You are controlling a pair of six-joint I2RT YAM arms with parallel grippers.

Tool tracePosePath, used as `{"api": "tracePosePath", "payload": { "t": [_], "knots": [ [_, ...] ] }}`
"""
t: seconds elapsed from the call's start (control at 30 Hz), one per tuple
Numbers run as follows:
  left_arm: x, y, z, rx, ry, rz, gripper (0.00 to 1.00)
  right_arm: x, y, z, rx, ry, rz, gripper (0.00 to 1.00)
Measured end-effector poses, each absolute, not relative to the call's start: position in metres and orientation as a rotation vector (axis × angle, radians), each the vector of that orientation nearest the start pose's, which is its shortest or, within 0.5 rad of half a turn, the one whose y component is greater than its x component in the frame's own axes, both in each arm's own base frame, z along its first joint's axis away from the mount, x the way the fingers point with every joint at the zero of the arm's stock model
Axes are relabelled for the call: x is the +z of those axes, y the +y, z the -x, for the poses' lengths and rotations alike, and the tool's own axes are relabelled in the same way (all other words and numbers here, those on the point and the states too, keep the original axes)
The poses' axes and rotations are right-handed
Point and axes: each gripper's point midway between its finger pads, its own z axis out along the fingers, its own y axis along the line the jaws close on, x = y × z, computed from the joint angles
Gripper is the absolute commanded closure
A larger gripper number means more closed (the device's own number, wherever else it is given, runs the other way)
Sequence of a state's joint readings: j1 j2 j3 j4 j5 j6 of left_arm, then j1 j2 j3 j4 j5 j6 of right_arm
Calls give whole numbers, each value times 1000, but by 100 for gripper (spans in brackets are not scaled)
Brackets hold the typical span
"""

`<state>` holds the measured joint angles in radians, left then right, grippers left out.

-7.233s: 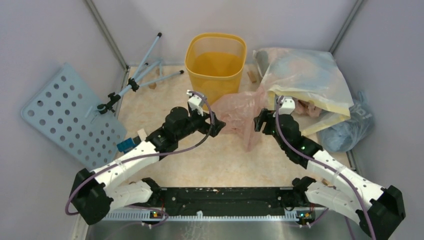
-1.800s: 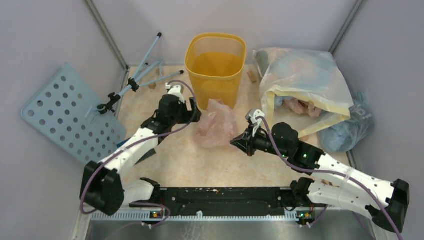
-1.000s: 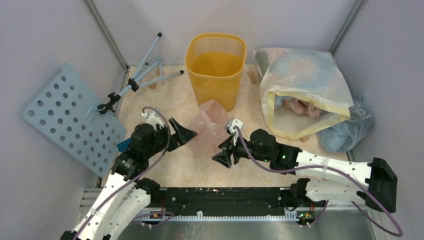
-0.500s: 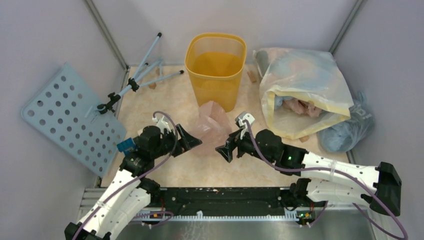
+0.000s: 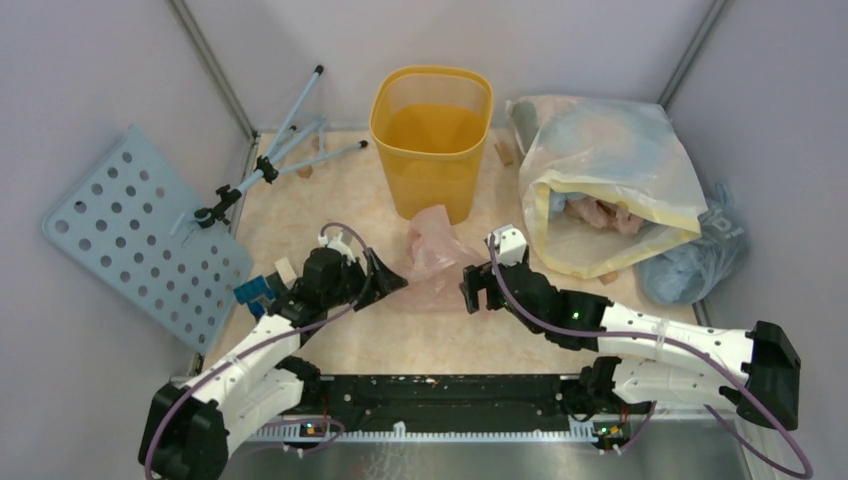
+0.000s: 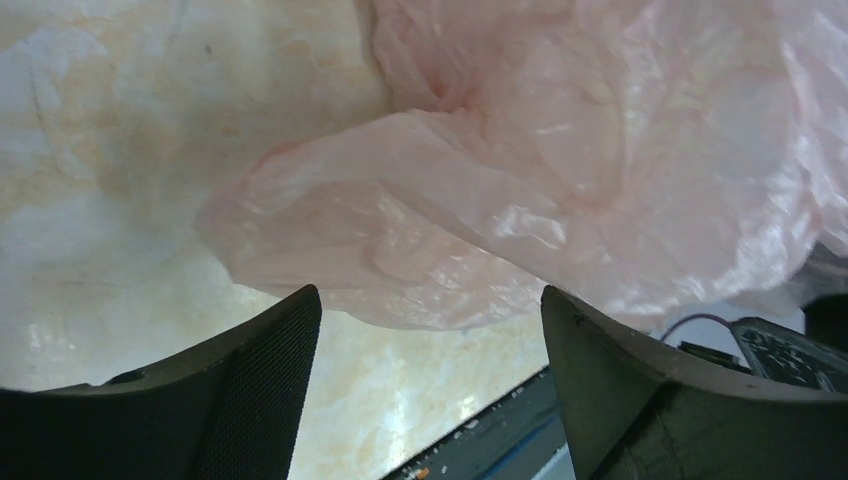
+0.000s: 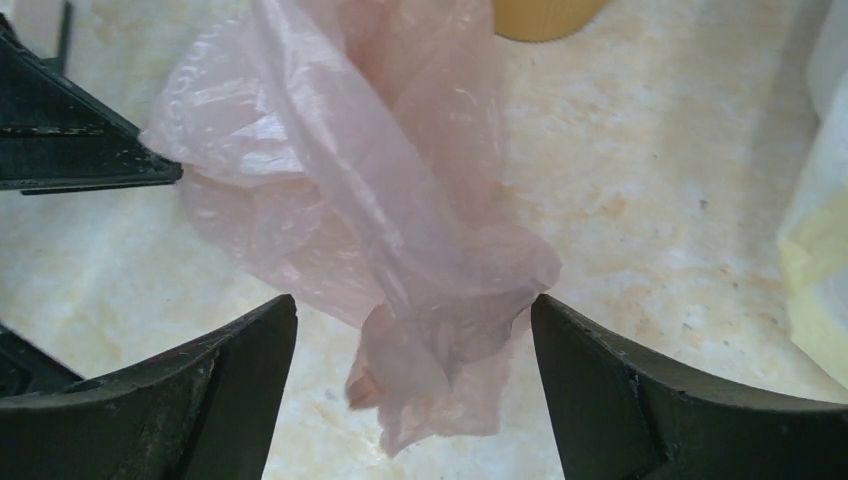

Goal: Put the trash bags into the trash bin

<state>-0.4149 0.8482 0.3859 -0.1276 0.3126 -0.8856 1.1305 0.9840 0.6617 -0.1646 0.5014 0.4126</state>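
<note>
Between the spread left claw and spread right claw lies the trash bag, ungripped.

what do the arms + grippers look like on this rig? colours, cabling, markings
Both the left arm and right arm have white link shells with black joint housings. A purple cable runs loosely along each. The left gripper and right gripper are black, with wedge-shaped fingers finely textured inside. A white block tops each wrist. A green light glows on the right arm.

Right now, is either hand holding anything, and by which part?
Nothing. Left hand and right hand are both open; the pink bag lies loose between them.
</note>
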Motion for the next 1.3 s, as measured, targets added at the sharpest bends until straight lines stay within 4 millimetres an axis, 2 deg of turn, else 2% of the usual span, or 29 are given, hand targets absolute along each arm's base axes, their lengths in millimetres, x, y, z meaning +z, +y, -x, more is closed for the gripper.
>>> {"api": "tracePosePath", "payload": {
  "t": [0.23, 0.4, 0.57, 0.67, 0.8, 0.87, 1.03, 1.1, 1.2, 1.27, 1.3],
  "knots": [
    [73, -177, -230, -892, 2365, 383, 17, 153, 217, -208, 256, 2030, 291, 14],
    [63, -170, -246, -800, 2355, 381, 20, 150, 200, -211, 167, 2030, 237, 31],
    [61, -168, -266, -733, 2341, 375, 24, 150, 205, -209, 193, 2035, 260, 42],
    [63, -165, -279, -702, 2321, 368, 27, 154, 217, -202, 281, 2038, 323, 54],
    [62, -163, -295, -670, 2307, 344, 35, 158, 241, -183, 476, 2030, 453, 64],
    [59, -164, -303, -664, 2308, 325, 42, 156, 258, -169, 598, 2025, 548, 66],
    [56, -182, -319, -738, 2303, 226, 47, 151, 299, -128, 800, 1978, 766, 73],
    [59, -192, -322, -797, 2276, 193, 48, 149, 319, -108, 861, 1952, 864, 74],
    [65, -205, -326, -859, 2237, 146, 46, 149, 343, -89, 908, 1929, 961, 72],
    [69, -222, -326, -889, 2228, 93, 44, 154, 363, -78, 941, 1895, 1017, 66],
    [72, -232, -325, -903, 2224, 58, 42, 157, 371, -73, 953, 1879, 1038, 59]
  ]
}}
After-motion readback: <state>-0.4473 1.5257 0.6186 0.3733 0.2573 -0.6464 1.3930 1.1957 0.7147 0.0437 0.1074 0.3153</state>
